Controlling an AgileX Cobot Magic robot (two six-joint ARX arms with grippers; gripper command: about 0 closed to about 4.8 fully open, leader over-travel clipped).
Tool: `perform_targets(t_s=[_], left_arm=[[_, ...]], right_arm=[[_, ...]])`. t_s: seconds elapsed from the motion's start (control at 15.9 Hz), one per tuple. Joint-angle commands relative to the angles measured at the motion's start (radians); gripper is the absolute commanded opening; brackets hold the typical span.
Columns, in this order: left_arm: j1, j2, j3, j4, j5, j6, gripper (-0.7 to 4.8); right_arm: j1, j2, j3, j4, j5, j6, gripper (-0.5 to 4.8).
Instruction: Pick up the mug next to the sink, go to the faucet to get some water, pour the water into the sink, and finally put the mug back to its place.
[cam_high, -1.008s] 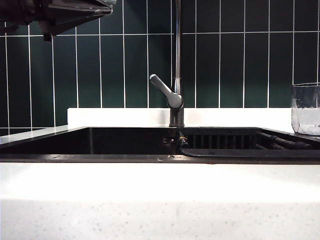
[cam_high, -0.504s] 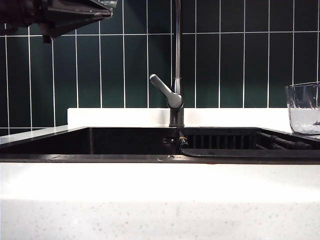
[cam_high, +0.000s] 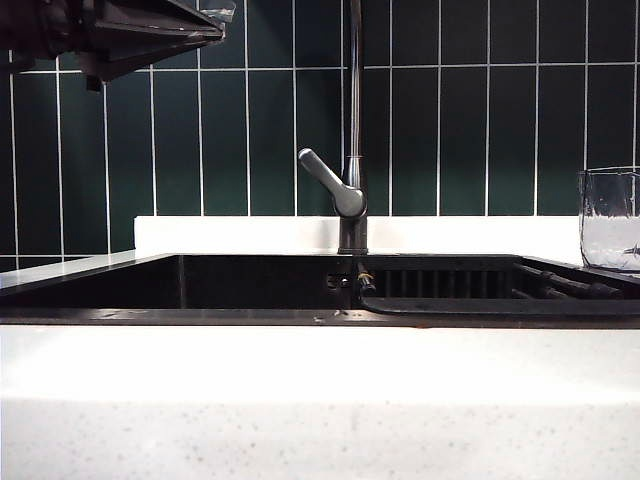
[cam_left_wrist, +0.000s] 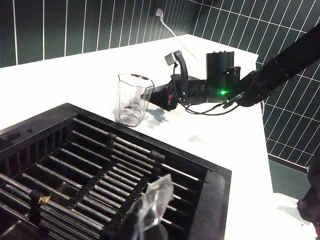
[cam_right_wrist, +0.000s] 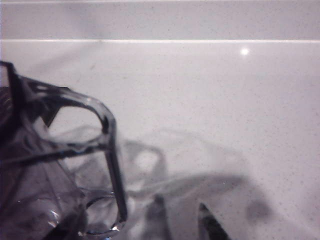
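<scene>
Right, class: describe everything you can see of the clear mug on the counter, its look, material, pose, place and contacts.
The mug is colourless, see-through, seemingly thin plastic, with faceted, crinkly walls and an open, angular rim. It stands upright on the white counter, just beyond the black sink and its ribbed rack. It looks empty. The right gripper sits close behind it, open, apparently not touching it. In the exterior view the mug shows at the right edge, partly cut off.

Mug (cam_high: 610, 220) on counter (cam_high: 320, 380) right of sink (cam_high: 250, 315); faucet (cam_high: 352, 150) behind sink
</scene>
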Motion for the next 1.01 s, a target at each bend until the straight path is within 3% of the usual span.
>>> perform_targets(t_s=[0.06,0.44,0.63,0.88,1.01], left_arm=[[-0.002,-0.002,0.002,0.005,0.004,0.007,-0.06],[-0.002,-0.002,0.001,-0.019,0.016,0.026,-0.06],[-0.002,-0.003,0.001,-0.018,0.04,0.029,-0.06],[-0.002,-0.041,0.001,-0.029,0.04,0.03,-0.06],[-0.002,-0.127,-0.006,-0.094,-0.076,0.083,-0.06]], right_arm=[[0.0,-0.055,0.0,-0.045,-0.005,-0.003,2.83],[0.0,-0.219,-0.097,-0.104,0.003,-0.015,2.55],[0.001,-0.403,-0.186,-0.121,0.018,0.124,2.39],[0.003,-0.701,-0.246,-0.264,-0.025,0.171,0.38],[0.002,-0.809,-0.26,-0.335,-0.016,0.171,0.29]])
